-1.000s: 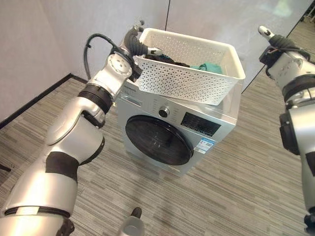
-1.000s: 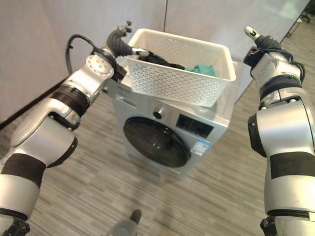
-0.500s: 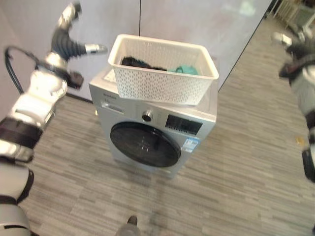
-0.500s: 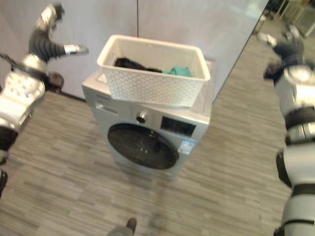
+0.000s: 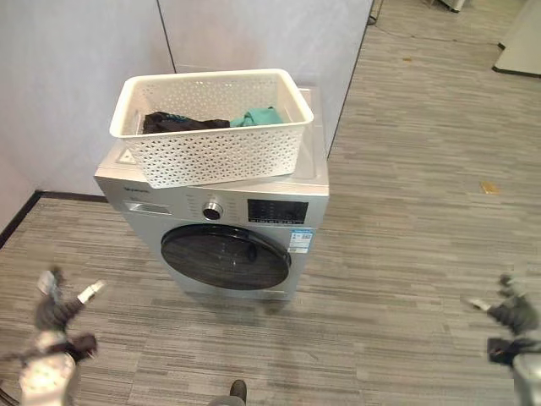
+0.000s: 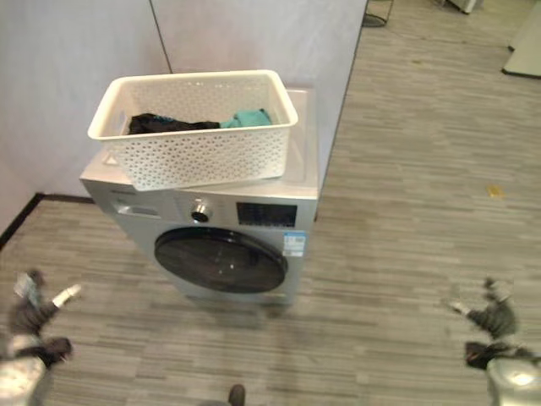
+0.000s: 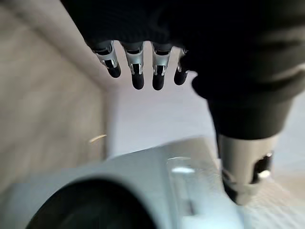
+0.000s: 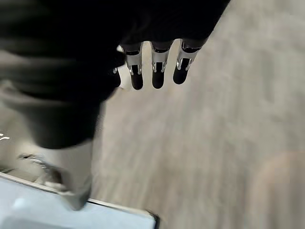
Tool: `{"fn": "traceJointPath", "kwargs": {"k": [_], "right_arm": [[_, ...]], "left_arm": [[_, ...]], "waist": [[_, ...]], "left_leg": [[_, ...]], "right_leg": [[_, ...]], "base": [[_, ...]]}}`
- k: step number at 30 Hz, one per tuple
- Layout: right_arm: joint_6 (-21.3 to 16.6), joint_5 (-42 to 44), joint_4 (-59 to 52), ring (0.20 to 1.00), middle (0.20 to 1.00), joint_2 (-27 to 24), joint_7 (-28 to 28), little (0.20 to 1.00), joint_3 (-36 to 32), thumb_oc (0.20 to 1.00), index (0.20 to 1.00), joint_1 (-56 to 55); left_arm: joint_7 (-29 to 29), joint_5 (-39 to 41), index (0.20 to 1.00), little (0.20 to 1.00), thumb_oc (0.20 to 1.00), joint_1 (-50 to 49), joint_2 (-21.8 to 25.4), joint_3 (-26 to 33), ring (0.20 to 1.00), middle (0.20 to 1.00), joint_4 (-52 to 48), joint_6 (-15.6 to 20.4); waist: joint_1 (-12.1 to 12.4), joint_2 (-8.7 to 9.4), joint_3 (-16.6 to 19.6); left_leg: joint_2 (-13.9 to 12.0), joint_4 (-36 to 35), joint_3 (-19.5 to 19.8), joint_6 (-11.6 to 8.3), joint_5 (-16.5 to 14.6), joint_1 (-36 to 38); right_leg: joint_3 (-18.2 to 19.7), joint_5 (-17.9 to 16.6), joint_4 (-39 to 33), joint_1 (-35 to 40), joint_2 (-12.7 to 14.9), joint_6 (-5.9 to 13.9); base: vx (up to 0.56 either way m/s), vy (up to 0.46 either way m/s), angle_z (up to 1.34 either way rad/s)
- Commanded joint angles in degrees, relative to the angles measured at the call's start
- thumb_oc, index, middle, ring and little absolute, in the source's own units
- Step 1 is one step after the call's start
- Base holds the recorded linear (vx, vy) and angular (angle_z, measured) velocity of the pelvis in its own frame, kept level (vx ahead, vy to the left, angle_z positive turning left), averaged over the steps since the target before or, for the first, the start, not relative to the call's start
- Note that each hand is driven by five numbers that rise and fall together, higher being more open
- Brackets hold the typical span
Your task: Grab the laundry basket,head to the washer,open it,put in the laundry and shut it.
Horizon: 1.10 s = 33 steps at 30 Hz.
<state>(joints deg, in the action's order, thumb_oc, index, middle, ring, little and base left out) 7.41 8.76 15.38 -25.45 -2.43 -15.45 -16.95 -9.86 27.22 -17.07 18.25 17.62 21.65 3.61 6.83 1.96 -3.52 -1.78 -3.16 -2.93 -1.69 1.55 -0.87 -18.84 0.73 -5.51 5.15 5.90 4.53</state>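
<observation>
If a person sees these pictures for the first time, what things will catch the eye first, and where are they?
The eye goes first to the white perforated laundry basket sitting on top of the silver washer, with dark and teal laundry inside it. Below it, the washer's round dark door is closed. The robot's left hand and right hand hang low at either side above the wood-pattern floor, both open and holding nothing.

basket (image 5: 221,149): white, perforated, on washer top, overhanging front | laundry (image 5: 211,121): dark and teal clothes inside | washer (image 5: 241,222): silver front-loader, round dark door (image 5: 226,257) closed
</observation>
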Motion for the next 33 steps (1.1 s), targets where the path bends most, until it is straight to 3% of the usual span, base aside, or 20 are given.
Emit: {"fn": "traceJointPath", "kwargs": {"k": [1, 4, 6, 7, 12, 13, 15, 24, 30, 31, 33], "right_arm": [[-3.6, -0.3, 5.8, 1.000, 1.000, -0.8, 0.1, 1.000, 1.9, 1.000, 1.000, 5.3], [-5.1, -1.9, 14.7, 1.000, 1.000, 1.6, -1.1, 1.000, 7.3, 1.000, 1.000, 8.4], [-5.3, -3.5, 26.9, 1.000, 1.000, 2.8, -0.4, 1.000, 14.4, 1.000, 1.000, 11.9], [-4.7, -7.2, 34.0, 1.000, 1.000, 3.5, 0.3, 1.000, 19.5, 1.000, 1.000, 13.6], [-4.4, -9.6, 45.0, 1.000, 1.000, 6.4, 1.1, 1.000, 25.4, 1.000, 1.000, 15.8], [-4.6, -7.4, 54.1, 1.000, 1.000, 9.7, 2.6, 1.000, 27.6, 1.000, 1.000, 16.4], [-4.4, -6.5, 58.7, 1.000, 1.000, 11.3, 3.4, 1.000, 27.6, 1.000, 1.000, 16.2], [-4.2, -4.6, 64.4, 1.000, 1.000, 12.3, 2.8, 1.000, 25.6, 1.000, 1.000, 16.2], [-4.2, -3.8, 64.3, 1.000, 1.000, 12.4, 2.5, 1.000, 25.4, 1.000, 1.000, 16.6], [-7.8, -4.1, 54.2, 1.000, 1.000, 9.2, -1.0, 1.000, 27.3, 1.000, 1.000, 18.1], [-7.9, -3.9, 54.0, 1.000, 1.000, 9.3, -1.0, 1.000, 27.3, 1.000, 1.000, 18.0]], "left_arm": [[0.8, 8.8, 1.000, 1.000, 1.000, 3.9, 2.2, -1.7, 1.000, 1.000, 8.5, 2.6], [2.1, 5.8, 1.000, 1.000, 1.000, 7.5, 0.0, -6.4, 1.000, 1.000, 24.7, 2.0], [3.7, 2.3, 1.000, 1.000, 1.000, 10.6, -2.3, -9.7, 1.000, 1.000, 40.9, 0.6], [4.4, -3.3, 1.000, 1.000, 1.000, 11.3, -3.1, -12.4, 1.000, 1.000, 47.8, -0.3], [5.5, -8.5, 1.000, 1.000, 1.000, 11.9, -4.2, -16.1, 1.000, 1.000, 51.9, -0.5], [6.3, -10.1, 1.000, 1.000, 1.000, 12.1, -4.5, -18.8, 1.000, 1.000, 51.3, 0.2], [6.4, -10.8, 1.000, 1.000, 1.000, 12.4, -4.5, -19.7, 1.000, 1.000, 51.1, 0.3], [6.2, -10.9, 1.000, 1.000, 1.000, 13.1, -4.8, -21.4, 1.000, 1.000, 49.4, 0.7], [6.1, -11.9, 1.000, 1.000, 1.000, 13.0, -4.8, -21.5, 1.000, 1.000, 50.3, 0.6], [5.2, -17.6, 1.000, 1.000, 1.000, 18.0, -3.0, -27.7, 1.000, 1.000, 50.9, 2.1], [5.3, -18.0, 1.000, 1.000, 1.000, 17.9, -3.0, -27.8, 1.000, 1.000, 51.2, 2.1]], "waist": [[1.1, 1.03, 1.3], [0.7, 1.06, 1.2], [0.8, 1.41, 1.0], [1.3, 1.62, 1.0], [1.8, 1.67, 1.4], [2.5, 1.51, 1.3], [2.9, 1.33, 1.7], [2.4, 0.08, 2.2], [2.0, 0.21, 2.2], [-1.2, -1.72, 0.3], [-1.2, -1.59, 0.3]], "left_leg": [[0.4, 1.3, 2.1, 0.23, -2.2, -1.5], [0.1, 1.2, 1.8, 0.03, -1.5, -1.9], [-0.3, 1.5, 1.7, -0.15, -1.2, -2.4], [-0.4, 1.6, 1.6, -0.30, -1.1, -2.3], [-0.6, 1.6, 1.8, -0.30, -0.8, -2.8], [-0.6, 1.5, 2.2, -0.27, -0.7, -2.6], [-0.4, 1.4, 2.7, -0.23, -0.5, -2.8], [-0.2, 0.7, 3.1, -0.21, -0.2, -2.4], [-0.1, 0.3, 2.8, -0.11, -0.4, -1.9], [-8.6, -1.8, 5.4, -4.33, 0.4, -0.8], [-8.6, -1.8, 5.2, -4.30, 0.3, -0.6]], "right_leg": [[-2.9, 6.5, 2.9, 4.2, 3.1, 1.74], [-2.4, 6.3, 2.6, 3.7, 2.6, 1.47], [-2.0, 6.3, 2.6, 3.3, 2.1, 1.11], [-1.8, 6.5, 2.5, 3.5, 1.9, 0.98], [-1.9, 6.2, 2.1, 3.2, 1.5, 0.78], [-2.2, 6.2, 1.9, 3.6, 1.3, 0.66], [-2.7, 6.0, 1.6, 3.7, 1.3, 0.68], [-3.3, 5.7, 1.4, 3.9, 1.5, 0.79], [-3.0, 5.4, 1.3, 3.9, 1.7, 0.93], [4.1, -0.3, 1.6, -4.3, 3.7, 4.12], [4.1, -0.4, 1.5, -4.2, 3.8, 4.22]], "base": [[-0.07, -0.060, 0.02], [-0.09, -0.064, 0.02], [-0.10, -0.090, -0.03], [-0.06, -0.049, -0.07], [-0.03, -0.027, 0.00], [-0.02, -0.023, 0.04], [-0.01, -0.016, 0.11], [0.00, 0.012, 0.10], [0.00, 0.003, 0.01], [0.00, 0.000, 0.00], [0.01, 0.010, -0.10]]}}
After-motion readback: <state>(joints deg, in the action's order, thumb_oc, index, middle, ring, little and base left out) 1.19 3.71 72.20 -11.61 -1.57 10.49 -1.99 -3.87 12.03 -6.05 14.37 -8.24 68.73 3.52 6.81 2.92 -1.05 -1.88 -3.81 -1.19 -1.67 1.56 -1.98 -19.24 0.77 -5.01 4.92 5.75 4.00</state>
